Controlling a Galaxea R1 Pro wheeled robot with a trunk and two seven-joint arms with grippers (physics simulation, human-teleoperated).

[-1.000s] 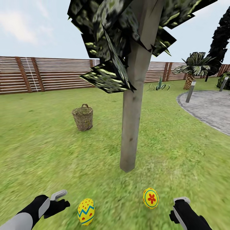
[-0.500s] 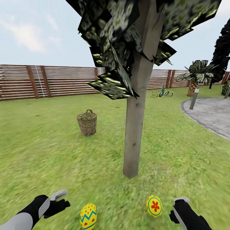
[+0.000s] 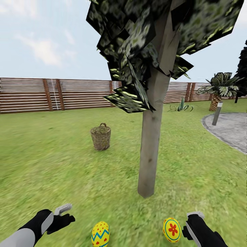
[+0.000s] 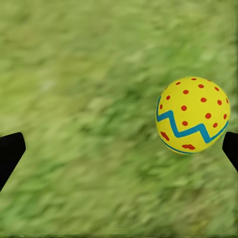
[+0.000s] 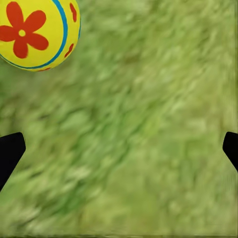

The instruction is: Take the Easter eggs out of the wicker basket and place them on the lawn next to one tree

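Two yellow Easter eggs lie on the lawn (image 3: 51, 164) near the foot of a pale-trunked tree (image 3: 150, 161). The egg with blue zigzag and red dots (image 3: 100, 234) (image 4: 193, 115) is just right of my left gripper (image 3: 67, 213) (image 4: 119, 153), which is open and holds nothing. Touching nothing, the red-flower egg (image 3: 172, 230) (image 5: 34, 29) rests just left of my open right gripper (image 3: 189, 224) (image 5: 119, 153). The wicker basket (image 3: 101, 137) stands upright farther back, left of the trunk; its inside is hidden.
A brown slatted fence (image 3: 51, 94) closes the garden at the back. Grey paving (image 3: 230, 130) with a short post (image 3: 217, 113) lies at the right, a palm (image 3: 219, 89) behind it. Low leaf clumps (image 3: 132, 99) hang beside the trunk.
The whole view has shifted: tree, basket and eggs sit lower and further right, and the basket looks smaller, so the camera has moved. Both arms keep their place in the view.
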